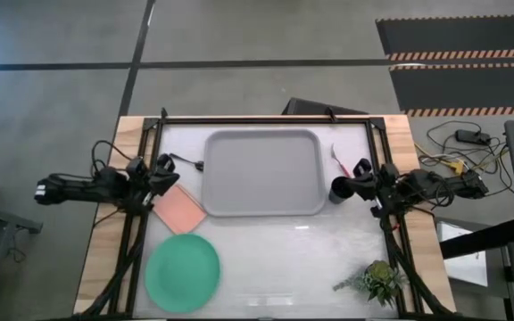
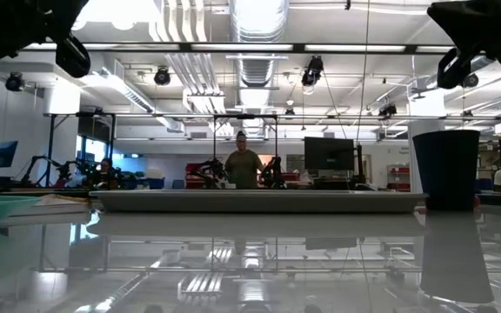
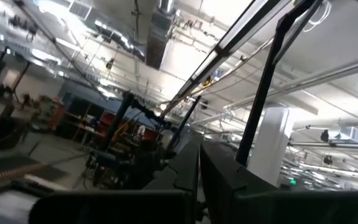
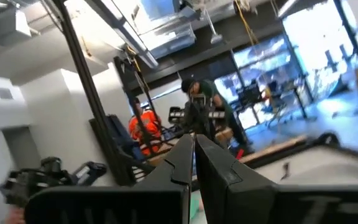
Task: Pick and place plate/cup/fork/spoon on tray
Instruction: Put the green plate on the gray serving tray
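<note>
Both grippers, left (image 1: 166,167) and right (image 1: 361,171), are pinched shut on nothing, up off the table. Plate (image 1: 182,272) at near-left edge, tray (image 1: 263,172) mid-far, cup (image 1: 340,190), fork (image 1: 337,158) by its right rim.

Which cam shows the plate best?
High view: the whole round mint-green plate shows from above, near the table's front-left corner, outside the tray. Low view catches only its rim edge-on at the far left. Right wrist view shows just a bit of it, left wrist view none.
</note>
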